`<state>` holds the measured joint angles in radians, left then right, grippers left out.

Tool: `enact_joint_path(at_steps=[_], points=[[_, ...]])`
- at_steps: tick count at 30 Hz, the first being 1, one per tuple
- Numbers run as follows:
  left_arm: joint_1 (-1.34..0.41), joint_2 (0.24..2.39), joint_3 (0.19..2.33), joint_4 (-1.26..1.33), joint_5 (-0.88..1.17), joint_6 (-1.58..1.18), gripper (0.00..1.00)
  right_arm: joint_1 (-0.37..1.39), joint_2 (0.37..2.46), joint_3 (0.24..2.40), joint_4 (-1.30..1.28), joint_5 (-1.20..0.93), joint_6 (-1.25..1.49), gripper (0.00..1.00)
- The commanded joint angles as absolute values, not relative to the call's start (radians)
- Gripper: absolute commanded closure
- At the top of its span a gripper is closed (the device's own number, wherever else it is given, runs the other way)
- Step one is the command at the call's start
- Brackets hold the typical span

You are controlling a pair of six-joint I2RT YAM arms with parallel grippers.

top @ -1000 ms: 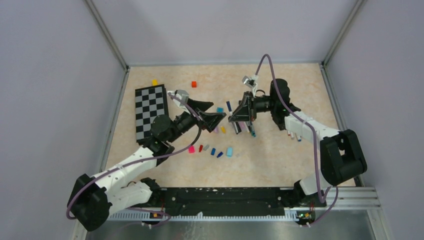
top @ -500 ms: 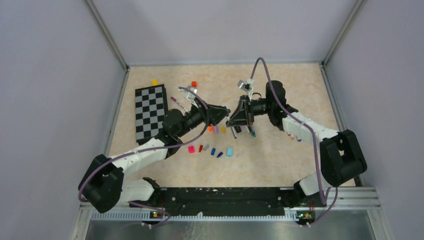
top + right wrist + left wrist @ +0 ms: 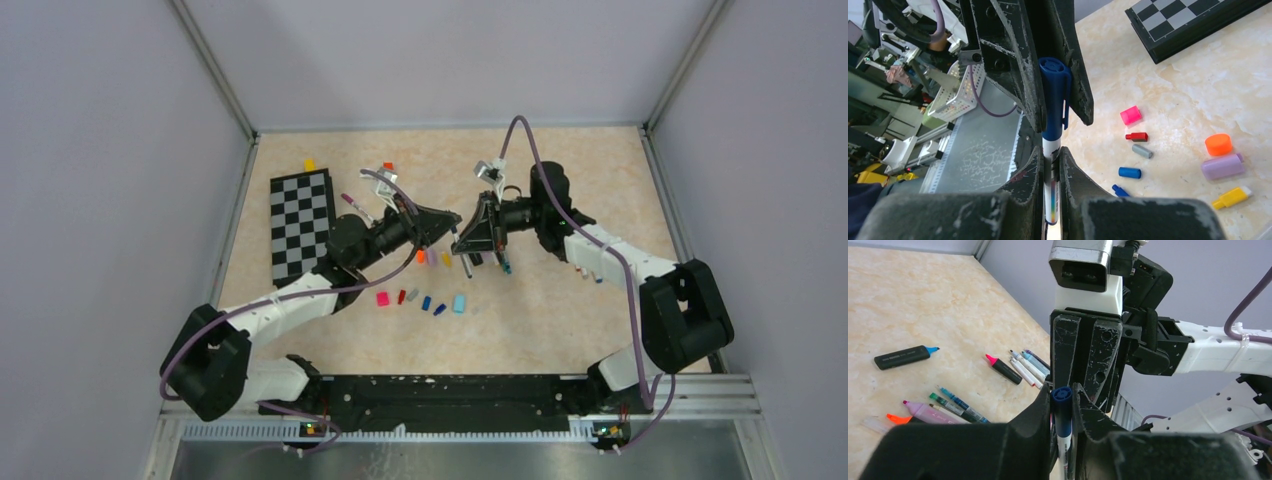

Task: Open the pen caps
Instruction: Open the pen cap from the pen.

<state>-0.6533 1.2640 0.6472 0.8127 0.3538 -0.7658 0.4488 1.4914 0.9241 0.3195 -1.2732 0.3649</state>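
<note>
- Nearest the bases: loose caps (image 3: 426, 302) in a row on the counter (image 3: 560, 330), pink through light blue. Orange, purple and yellow ones lie just beyond, below the tools.
- Mid-counter, lifted clear of it: both tools nose to nose on one pen (image 3: 1050, 150).
- right tool (image 3: 1050, 157): clamped shut on the white barrel, just below the cap (image 3: 1052, 100).
- left tool (image 3: 1062, 388): closed in on the blue cap, one finger each side, and both look to be in contact. The cap is on the pen, gripped, not off yet.
- Relation that matters: the pen's long axis runs up the frame in both wrist views, cap end uppermost. The cap sits directly beyond the right tool's grip along that axis, and the seam shows between the two grips.
- My read: the pull must go straight along the axis, left tool away from right. A sideways pull would bend the pen rather than free the cap.
- Neither arm is nearer; each has its own end.
- Hard to make out: whether the clip-side finger bears on the cap body or only on the clip. The barrel's lower end sticks out past the right fingers. In the top view I can't pick the pen out between the tools.
- Beyond: other pens (image 3: 1024, 371) lying on the counter, uncapped, tips showing.
- Far left: checkerboard (image 3: 300, 225), yellow cube (image 3: 309, 164) past it.
</note>
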Motion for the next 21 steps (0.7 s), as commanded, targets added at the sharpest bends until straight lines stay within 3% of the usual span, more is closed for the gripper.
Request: enact_joint_path(at_steps=[1,12,21], points=[[-0.64,1.247,0.731,0.83,0.37,-0.705,1.0,0.463,1.482,0.942,0.327,-1.287,0.338,1.0],[-0.404,1.171,0.948,0.767,0.194,-0.693,1.0,0.468,1.482,0.875,0.332,-1.315,0.292,1.0],[-0.372,1.129,0.962,0.767,0.165,-0.68,1.0,0.48,1.467,0.917,0.147,-1.25,0.114,1.0]])
